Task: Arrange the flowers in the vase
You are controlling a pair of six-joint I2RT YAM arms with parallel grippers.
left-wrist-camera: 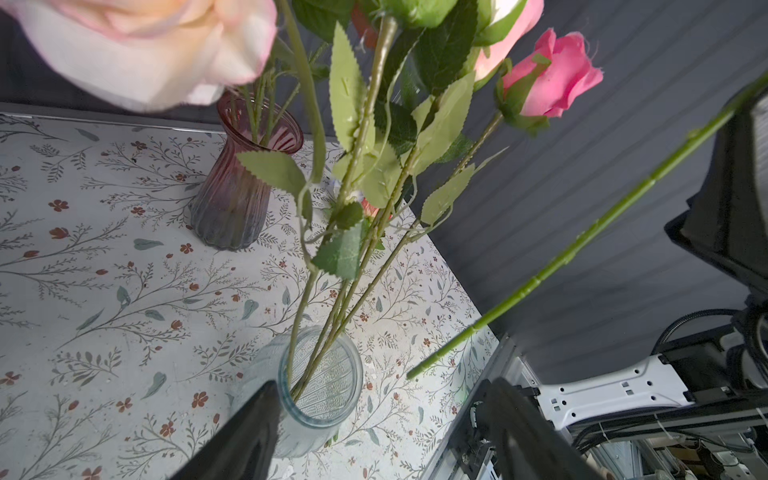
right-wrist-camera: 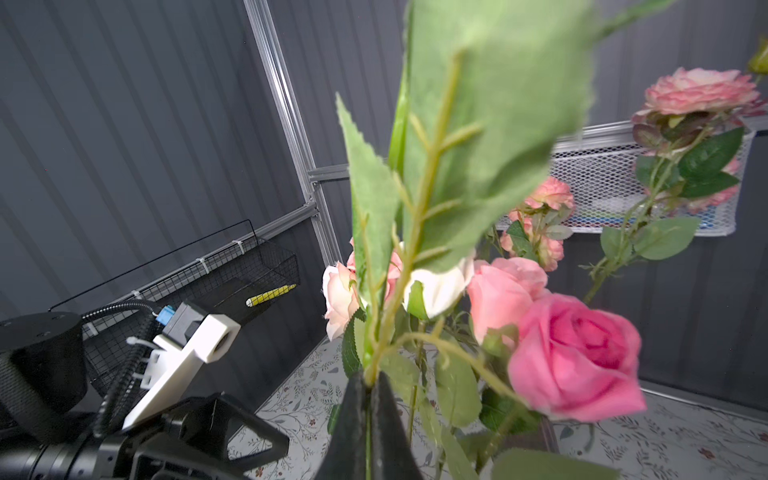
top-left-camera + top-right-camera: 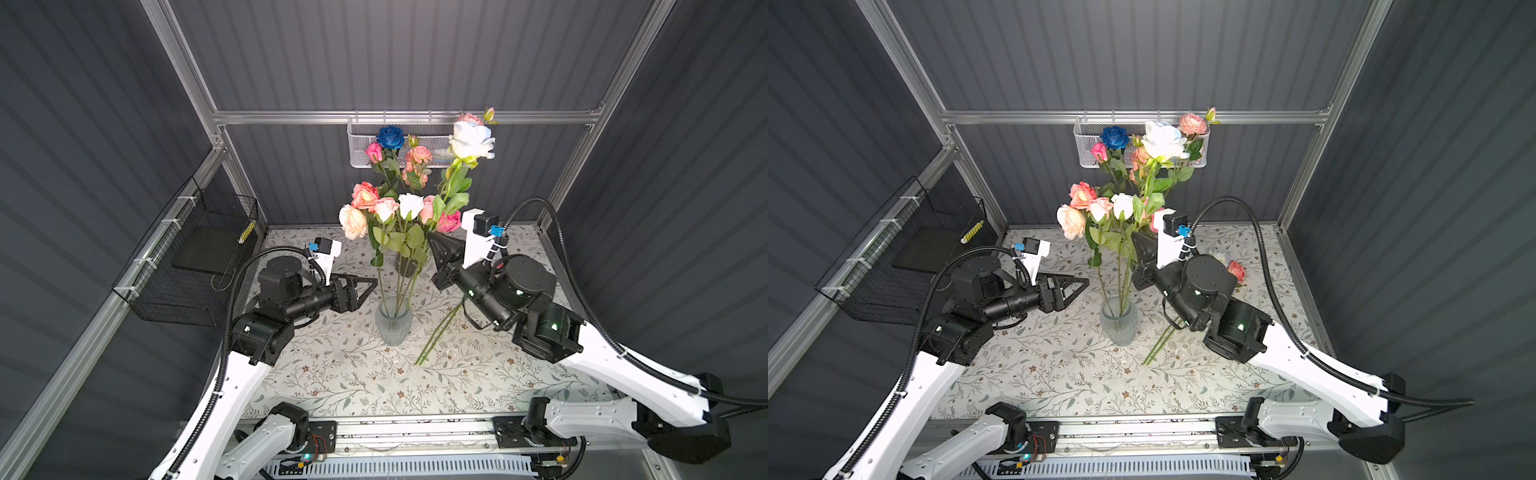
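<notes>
Held flower: white rose [image 3: 471,141], head high above the bunch, stem [image 1: 582,232] slanting down to a cut end outside the clear vase [image 3: 393,320], just beside its right side and well above the tabletop [image 3: 332,382]. Contact with the tabletop: none.
Right jaws: clenched on that stem just below its leaves.
Left jaws: released, holding nothing, near the standing stems on the left of the vase.
Other flowers [image 3: 384,208]: several upright in the clear vase, more in a dark vase [image 1: 245,183] behind, one pink rose [image 3: 1236,270] lying on the tabletop.

Recommended procedure, judged from this position:
1. Keep the cut end above the rim.
2. Swing the cut end left over the mouth, aiming for the gap to the right of the standing stems.
3. Lower straight, avoiding leaf snags on the bunch.
4. Steady the vase with the left jaws if needed.
5. Release only after seating the end at the base.
</notes>
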